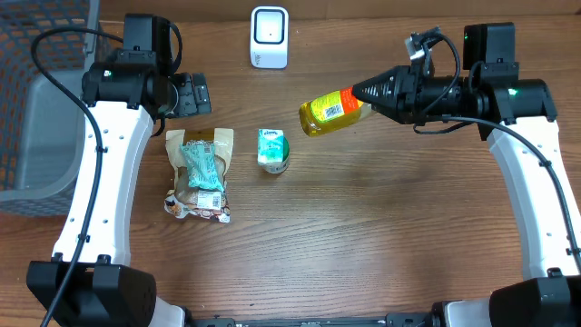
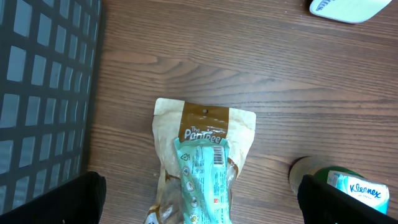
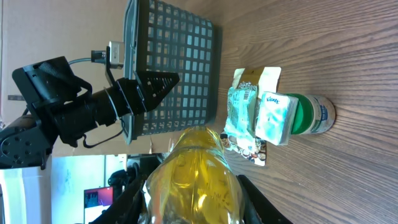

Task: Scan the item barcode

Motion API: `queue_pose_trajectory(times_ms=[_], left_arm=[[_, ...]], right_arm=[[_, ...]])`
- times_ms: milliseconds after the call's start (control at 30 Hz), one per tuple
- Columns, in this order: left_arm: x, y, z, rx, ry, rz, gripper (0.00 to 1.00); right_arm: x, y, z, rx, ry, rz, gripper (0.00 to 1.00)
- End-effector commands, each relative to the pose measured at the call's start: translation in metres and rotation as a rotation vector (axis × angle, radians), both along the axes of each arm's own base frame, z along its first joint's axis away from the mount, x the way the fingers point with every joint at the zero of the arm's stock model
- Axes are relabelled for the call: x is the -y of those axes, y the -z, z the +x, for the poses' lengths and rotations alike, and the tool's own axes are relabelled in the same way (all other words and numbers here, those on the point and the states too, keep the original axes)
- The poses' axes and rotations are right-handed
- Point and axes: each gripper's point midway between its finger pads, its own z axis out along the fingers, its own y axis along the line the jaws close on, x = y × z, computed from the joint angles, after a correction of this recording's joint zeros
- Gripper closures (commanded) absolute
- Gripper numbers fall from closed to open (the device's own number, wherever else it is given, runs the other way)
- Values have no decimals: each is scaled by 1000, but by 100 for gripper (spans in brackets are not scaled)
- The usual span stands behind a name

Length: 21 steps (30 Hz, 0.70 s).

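Wooden tabletop (image 1: 363, 236): open wood along the whole near edge.
Right gripper (image 1: 368, 95) clamps the yellow bottle (image 1: 331, 111) aloft, right of the far-edge scanner (image 1: 270, 36); left gripper (image 1: 195, 94) gapes empty above the snack packets (image 1: 200, 173), beside the basket (image 1: 36, 118).

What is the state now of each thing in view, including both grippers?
left gripper, open and empty.
yellow bottle, held sideways above the table, label up.
right gripper, shut on the yellow bottle.
brown bag, flat on the table.
teal packet, lying on the brown bag, barcode up.
green can, upright.
Kleenex pack, resting on the green can.
scanner, upright on the table.
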Motion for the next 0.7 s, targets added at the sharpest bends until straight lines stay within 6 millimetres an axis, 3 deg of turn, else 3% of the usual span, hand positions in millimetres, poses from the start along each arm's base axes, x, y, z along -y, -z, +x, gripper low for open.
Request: queue_pose_trajectory(times_ms=[0, 667], left_arm=[[1, -9, 3, 24, 17, 18, 0], [1, -9, 3, 24, 17, 18, 0]], right_arm=[[-3, -19, -4, 42, -26, 38, 85], [-3, -18, -5, 58, -35, 30, 85]])
